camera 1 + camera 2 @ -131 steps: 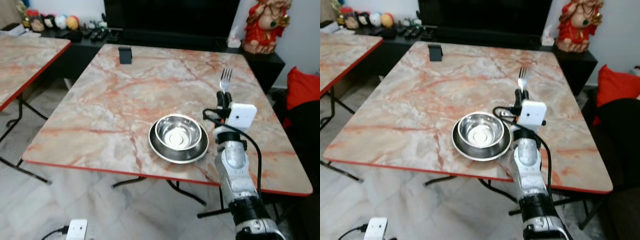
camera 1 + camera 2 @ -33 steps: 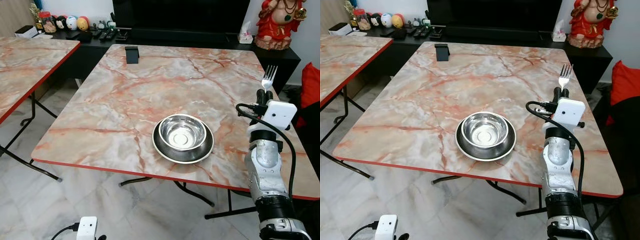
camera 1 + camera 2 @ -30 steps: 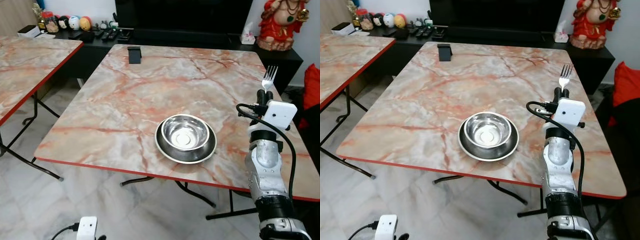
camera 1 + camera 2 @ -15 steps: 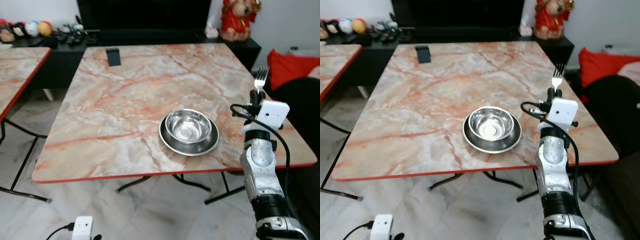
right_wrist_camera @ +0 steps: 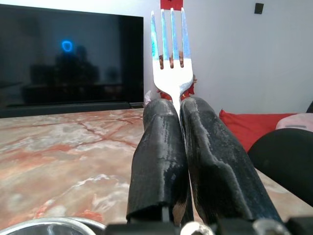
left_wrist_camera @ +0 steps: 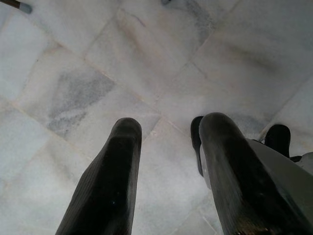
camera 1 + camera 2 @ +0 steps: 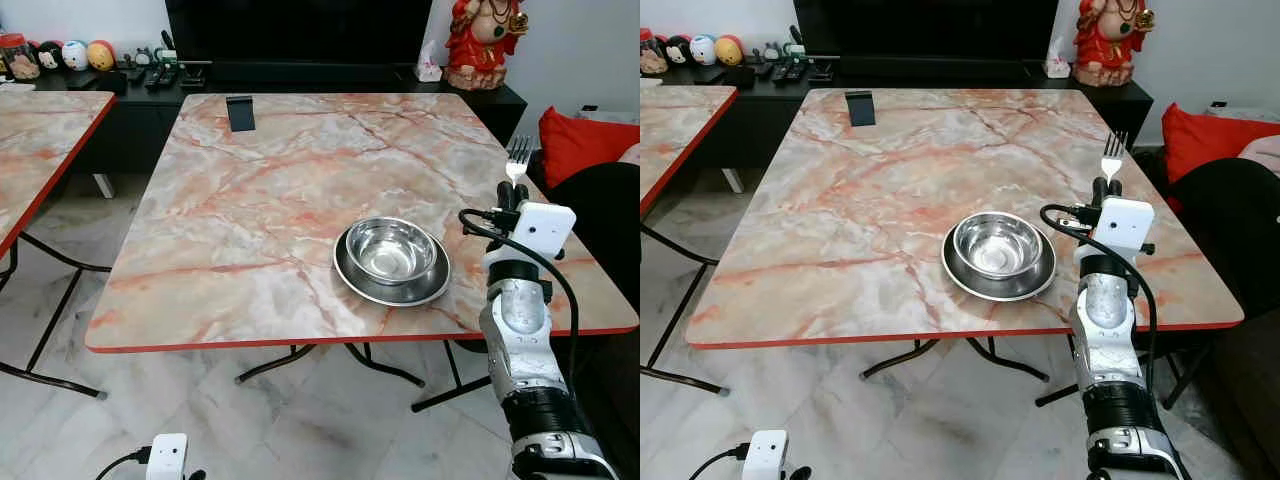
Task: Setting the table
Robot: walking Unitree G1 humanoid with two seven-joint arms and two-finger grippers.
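A steel bowl sits in a steel plate near the front edge of the marble table, toward its right corner, and a small black stand is at the far edge.

Shiny metal fork and bowl, glossy marble table

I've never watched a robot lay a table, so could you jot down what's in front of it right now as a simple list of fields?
Surface: marble-patterned table with red edge
Already set: steel bowl sitting in a steel plate
Right pincer: shut on a fork, tines up, beside the plate's right
Left pincer: open, hanging over the floor
Far edge: small black stand
Beyond: red figurine
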